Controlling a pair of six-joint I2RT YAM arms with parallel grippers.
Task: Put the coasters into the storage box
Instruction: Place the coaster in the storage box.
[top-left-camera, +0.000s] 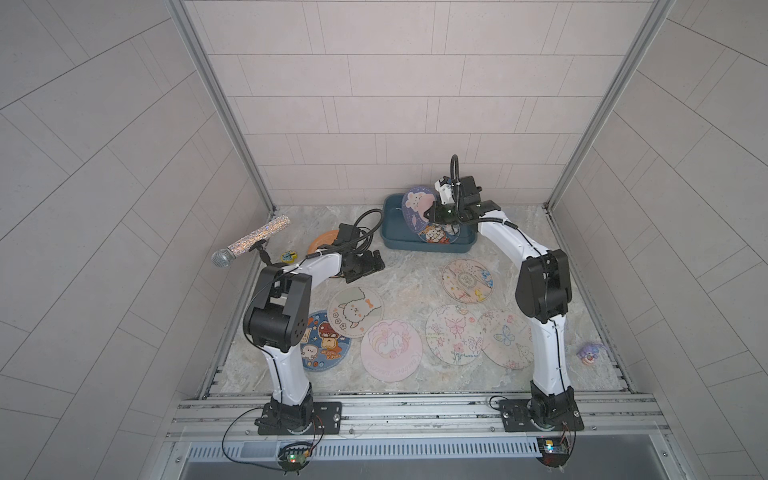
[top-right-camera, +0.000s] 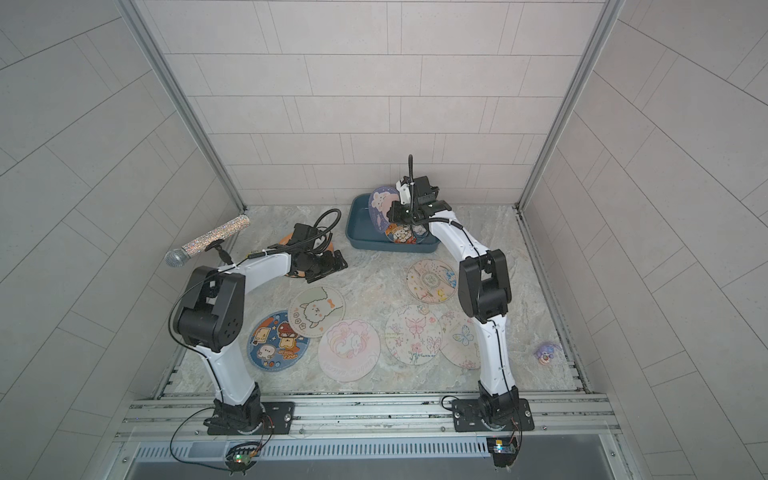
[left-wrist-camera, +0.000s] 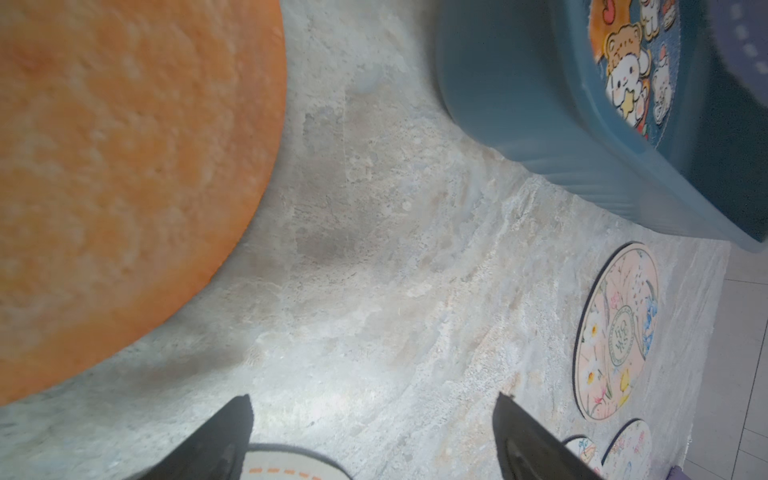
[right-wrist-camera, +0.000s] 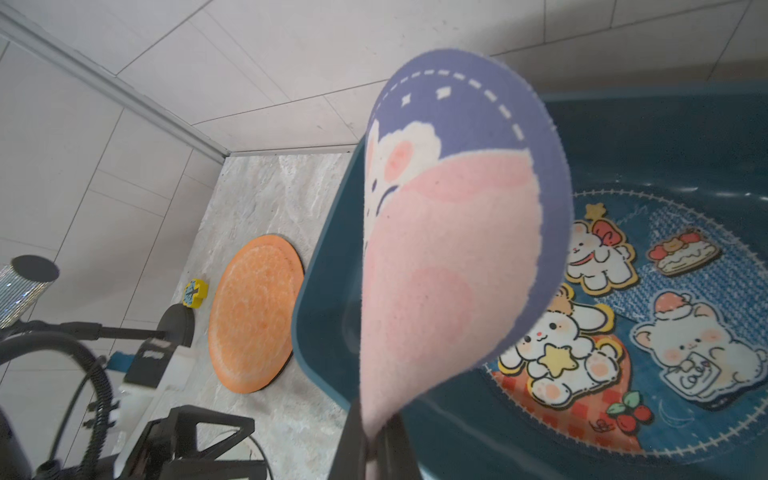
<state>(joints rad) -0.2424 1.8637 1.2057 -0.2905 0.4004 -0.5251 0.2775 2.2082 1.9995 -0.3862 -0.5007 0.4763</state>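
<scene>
The purple coaster (right-wrist-camera: 457, 249) is standing on edge, the right claw (right-wrist-camera: 370, 436) clamping its rim above the storage box (right-wrist-camera: 665, 137), seemingly for dropping inside. The left claw (left-wrist-camera: 372, 401) is gaping, empty, near the orange coaster (left-wrist-camera: 124, 166).

Bright even light, soft shadows; orange coaster (left-wrist-camera: 124, 166) blurred.

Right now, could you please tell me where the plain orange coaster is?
In a top view the orange coaster lies flat on the left side of the table, partly hidden under the left arm, between the yellow badge and the storage box.
</scene>
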